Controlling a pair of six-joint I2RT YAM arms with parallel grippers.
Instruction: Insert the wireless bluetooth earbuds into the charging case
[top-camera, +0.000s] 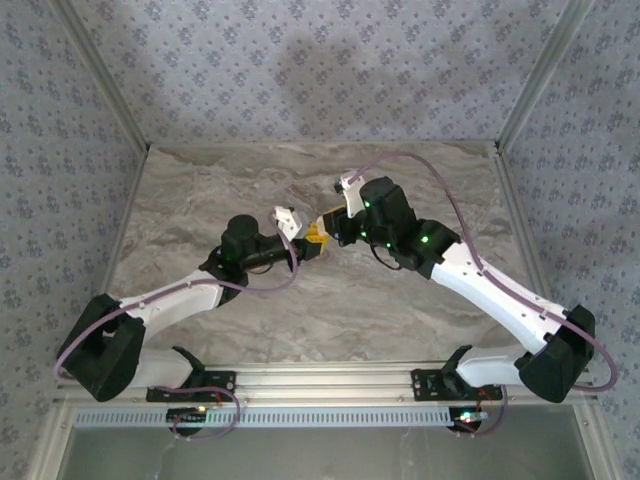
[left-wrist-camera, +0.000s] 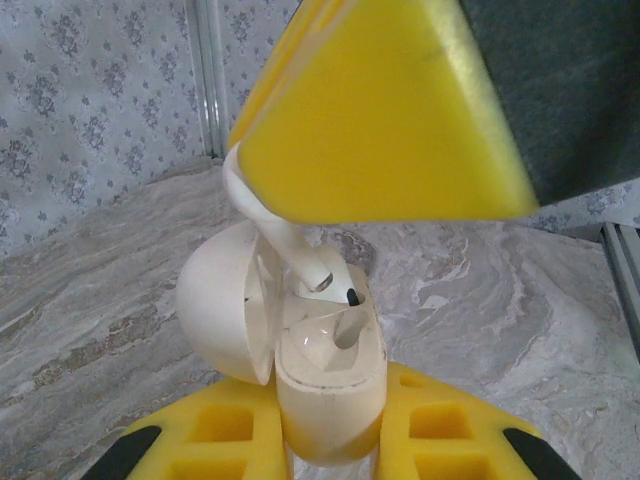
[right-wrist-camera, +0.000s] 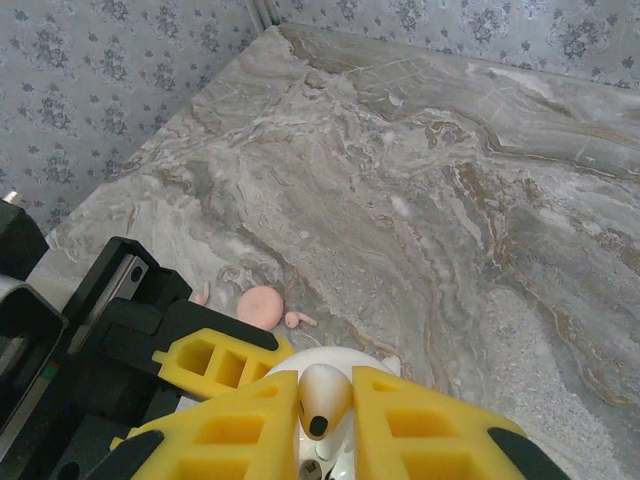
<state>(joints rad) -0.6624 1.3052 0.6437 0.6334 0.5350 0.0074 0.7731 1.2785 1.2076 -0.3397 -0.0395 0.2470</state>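
Right gripper (right-wrist-camera: 325, 378) is clamped on one earbud (left-wrist-camera: 290, 240), whose stem protrudes beyond its fingertips. The charging case (left-wrist-camera: 330, 380) sits just beneath those fingertips, clamped upright in the left gripper (left-wrist-camera: 330, 440) with its lid open. The stem tip is at the socket mouth. Its axis appears tilted against the bore, so alignment governs the insertion.

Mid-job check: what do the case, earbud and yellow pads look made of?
Charging case: likely hard plastic, glossy; cream-white shell with soft highlights. Earbud: similar glossy white plastic, by its sheen. Yellow pads: matte, probably foam or soft rubber; no shine, moulded square pockets.
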